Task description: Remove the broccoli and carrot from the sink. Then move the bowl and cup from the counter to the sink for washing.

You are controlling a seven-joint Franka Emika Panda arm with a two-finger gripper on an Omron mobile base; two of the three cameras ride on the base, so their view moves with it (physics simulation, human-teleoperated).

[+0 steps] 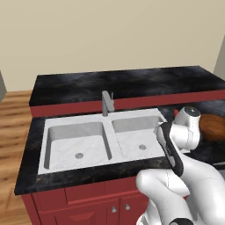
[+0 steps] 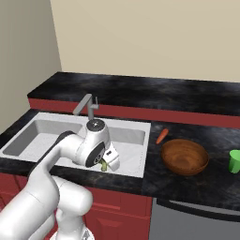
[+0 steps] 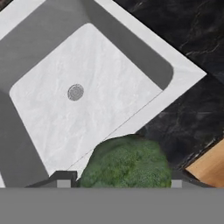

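Note:
My gripper (image 2: 107,164) is shut on the broccoli (image 2: 103,165), holding it in the air above the front rim of the right basin of the sink (image 2: 126,123). In the hand view the dark green broccoli (image 3: 127,164) bulges between the gripper (image 3: 120,180) tips, with the basin and its drain (image 3: 75,92) below. The orange carrot (image 2: 162,136) lies on the black counter (image 2: 211,136) just right of the sink. Right of the carrot stands the brown bowl (image 2: 185,157), with the green cup (image 2: 235,161) at the view's right edge. The bowl (image 1: 214,126) peeks out behind my arm.
The grey faucet (image 1: 107,103) stands at the back centre of the sink (image 1: 110,121). A raised counter ledge (image 1: 123,81) runs behind the sink. Red cabinets (image 1: 88,206) sit under the counter, and the wooden floor (image 3: 210,168) shows past its front edge.

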